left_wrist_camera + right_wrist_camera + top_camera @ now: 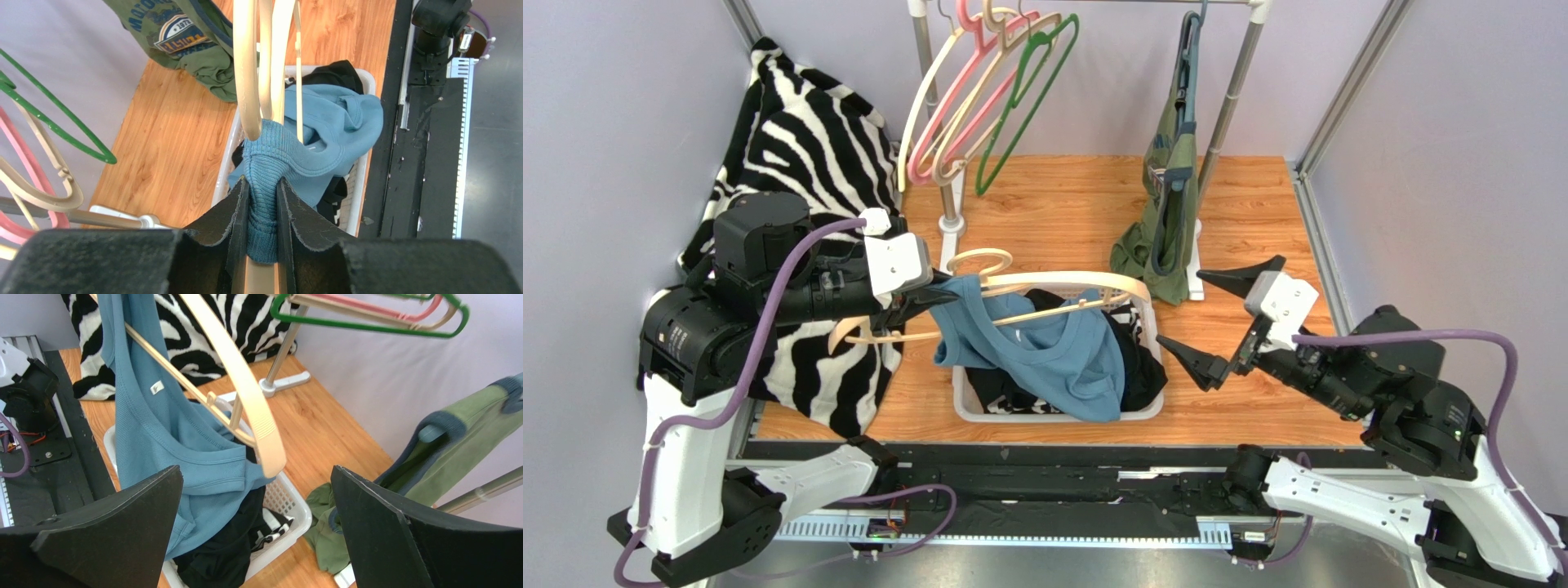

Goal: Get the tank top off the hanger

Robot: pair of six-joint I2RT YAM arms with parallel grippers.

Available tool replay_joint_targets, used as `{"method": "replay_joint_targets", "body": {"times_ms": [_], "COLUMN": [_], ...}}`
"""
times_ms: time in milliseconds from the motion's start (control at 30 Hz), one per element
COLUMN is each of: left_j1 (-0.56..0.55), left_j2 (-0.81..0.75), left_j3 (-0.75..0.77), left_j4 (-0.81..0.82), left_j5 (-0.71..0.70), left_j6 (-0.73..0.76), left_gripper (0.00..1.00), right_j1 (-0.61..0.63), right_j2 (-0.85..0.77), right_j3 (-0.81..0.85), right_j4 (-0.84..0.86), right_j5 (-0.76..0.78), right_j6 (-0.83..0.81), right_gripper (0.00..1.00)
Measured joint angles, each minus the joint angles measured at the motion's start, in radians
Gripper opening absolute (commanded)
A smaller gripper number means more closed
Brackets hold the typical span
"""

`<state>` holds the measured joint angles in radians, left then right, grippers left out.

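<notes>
A blue tank top point(1051, 349) hangs from a cream wooden hanger point(1063, 286) over a white laundry basket point(1058, 412). My left gripper point(940, 298) is shut on the hanger's left end with the tank top's ribbed strap point(263, 202) pinched between the jaws. In the right wrist view the tank top point(166, 435) drapes off the left part of the hanger point(245, 392), whose right end is bare. My right gripper point(1225, 321) is open and empty, just right of the basket.
The basket holds black and striped clothes point(1136, 368). A zebra-print cloth is at the left. Pink, cream and green empty hangers point(995, 92) and a green garment point(1167, 202) hang on the rail at the back.
</notes>
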<state>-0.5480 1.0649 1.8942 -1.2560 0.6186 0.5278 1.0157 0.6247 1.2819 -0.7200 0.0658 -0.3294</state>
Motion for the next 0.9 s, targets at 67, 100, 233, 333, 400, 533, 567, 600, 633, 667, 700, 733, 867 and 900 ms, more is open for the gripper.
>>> {"method": "replay_joint_targets", "body": {"times_ms": [67,100,233,333,400,533,567,600,633,667,700,733,867,900], "left_j1": [0.006,0.007,0.008,0.008,0.008,0.008,0.008,0.006,0.006,0.006,0.006,0.006,0.005,0.005], "left_j2": [0.0,0.0,0.009,0.02,0.03,0.041,0.043,0.044,0.045,0.045,0.045,0.044,0.035,0.031], "left_j3": [0.0,0.0,0.007,0.011,0.01,0.001,0.0,0.0,0.0,0.0,0.0,0.0,-0.002,-0.002], "left_j4": [0.008,0.011,0.019,0.016,0.009,-0.011,-0.014,-0.019,-0.022,-0.026,-0.03,-0.033,-0.043,-0.045], "left_j5": [-0.001,-0.002,0.007,0.035,0.056,0.092,0.1,0.106,0.11,0.116,0.122,0.129,0.151,0.156], "left_j6": [-0.007,-0.008,-0.014,-0.013,-0.005,0.003,0.006,0.007,0.009,0.011,0.013,0.014,0.027,0.031], "left_gripper": [0.0,0.0,0.0,0.0,0.0,0.0,0.0,0.0,0.0,0.0,0.0,0.0,0.0,0.0], "right_j1": [0.0,0.0,0.0,0.0,0.0,0.0,0.0,0.0,0.0,0.0,0.0,0.0,0.0,0.0], "right_j2": [0.003,0.005,0.018,0.048,0.07,0.13,0.143,0.161,0.172,0.185,0.195,0.205,0.259,0.27], "right_j3": [-0.027,-0.039,-0.085,-0.071,-0.043,0.065,0.085,0.108,0.118,0.126,0.127,0.127,0.127,0.127], "right_j4": [0.0,0.0,0.0,0.004,0.008,0.016,0.021,0.026,0.03,0.033,0.035,0.034,0.029,0.027], "right_j5": [0.013,0.02,0.04,0.036,0.025,-0.048,-0.065,-0.089,-0.105,-0.124,-0.142,-0.159,-0.225,-0.233], "right_j6": [0.022,0.032,0.055,0.05,0.036,-0.003,-0.011,-0.019,-0.024,-0.029,-0.031,-0.033,-0.034,-0.034], "right_gripper": [0.99,1.0,1.0,1.0,1.0,1.0,1.0,1.0,1.0,1.0,1.0,1.0,1.0,0.98]}}
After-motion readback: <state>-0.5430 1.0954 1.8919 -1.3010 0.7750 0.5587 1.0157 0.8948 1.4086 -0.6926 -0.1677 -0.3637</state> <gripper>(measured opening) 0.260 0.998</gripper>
